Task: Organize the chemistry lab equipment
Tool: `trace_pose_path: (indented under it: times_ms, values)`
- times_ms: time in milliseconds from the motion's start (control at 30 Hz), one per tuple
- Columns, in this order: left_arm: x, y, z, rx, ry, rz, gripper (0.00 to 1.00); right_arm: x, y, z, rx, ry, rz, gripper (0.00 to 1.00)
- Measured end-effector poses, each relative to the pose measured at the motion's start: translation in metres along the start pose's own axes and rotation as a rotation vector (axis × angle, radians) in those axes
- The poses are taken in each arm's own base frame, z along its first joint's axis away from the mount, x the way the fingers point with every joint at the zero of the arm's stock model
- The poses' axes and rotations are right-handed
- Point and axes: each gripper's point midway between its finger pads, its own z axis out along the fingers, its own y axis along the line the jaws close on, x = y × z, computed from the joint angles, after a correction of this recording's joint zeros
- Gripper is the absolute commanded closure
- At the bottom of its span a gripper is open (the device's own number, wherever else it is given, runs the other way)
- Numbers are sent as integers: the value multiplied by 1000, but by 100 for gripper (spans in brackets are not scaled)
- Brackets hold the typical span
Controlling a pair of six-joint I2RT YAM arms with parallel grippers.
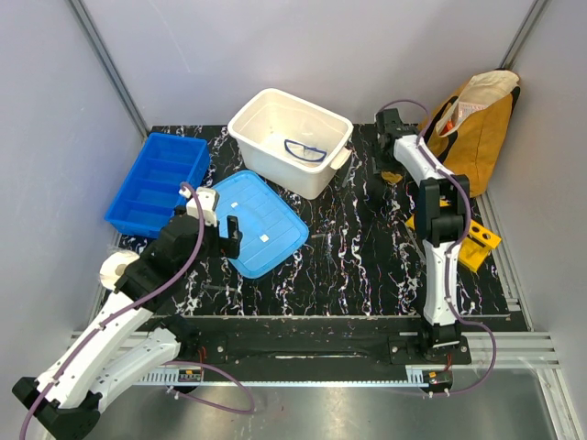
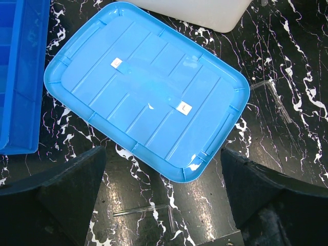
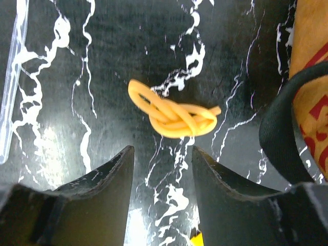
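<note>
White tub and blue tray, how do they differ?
The tub is white, the tray blue. The tub is one deep open cavity; the tray is shallower and split into compartments. The tub holds glasses; the tray's compartments look bare. Both are lidless rectangular plastic containers.

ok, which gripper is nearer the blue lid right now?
Left. The left gripper hangs open over the blue lid's edge. The right gripper is well off to the right, above a knotted orange band beside the yellow bag.
</note>
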Motion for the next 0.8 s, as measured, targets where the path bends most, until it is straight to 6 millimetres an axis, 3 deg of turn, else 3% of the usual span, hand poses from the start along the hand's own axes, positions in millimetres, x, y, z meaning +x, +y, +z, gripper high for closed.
trace_pose_path:
  times_ms: [300, 533, 800]
  values:
    - [-1, 0, -1, 1, -4, -1, 3, -23, -6, 24, 15, -25, 4, 45]
    - [-1, 0, -1, 1, -4, -1, 3, -16, -16, 38, 22, 14, 8, 44]
    - [-1, 0, -1, 1, -4, -1, 3, -8, -12, 44, -7, 40, 9, 47]
